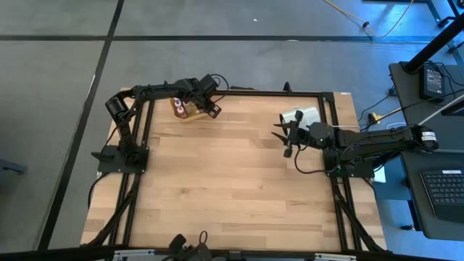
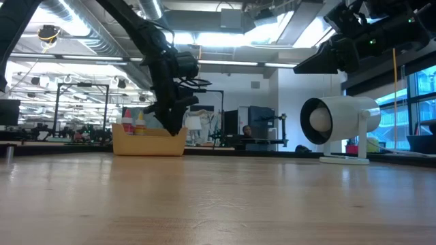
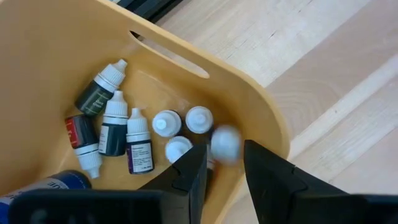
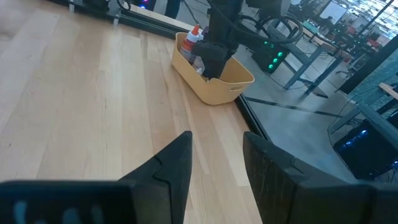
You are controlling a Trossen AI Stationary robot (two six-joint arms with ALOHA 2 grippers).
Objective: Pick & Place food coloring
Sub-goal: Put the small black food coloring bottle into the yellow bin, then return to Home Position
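The food coloring bottles [image 3: 127,134] sit in a yellow-orange tray [image 3: 273,121] at the table's far left [image 1: 190,110]. Some lie on its floor, others stand with their white caps up. My left gripper [image 3: 225,158] points steeply down into the tray's right end [image 2: 174,126]. Its fingers stand a little apart on either side of one bottle, whose white cap [image 3: 225,143] shows blurred. My right gripper [image 1: 287,139] hovers open and empty above the table's far right, its fingers [image 4: 180,158] aimed across the table at the tray [image 4: 217,81]. My left gripper comes from above with one finger [image 3: 196,165] on each side of the bottle's white cap [image 3: 225,143]. The cap is blurred while the tray and the fingers are sharp. I cannot tell whether the fingers touch the bottle. The bottle's body is hidden between them.
A large white cylinder [image 2: 337,122] on a stand sits at the far right edge [image 1: 303,116], under my right arm. A bigger blue-labelled bottle [image 3: 46,186] lies in the tray too. Bare wooden tabletop [image 1: 232,188] stretches from the middle toward the near edge.
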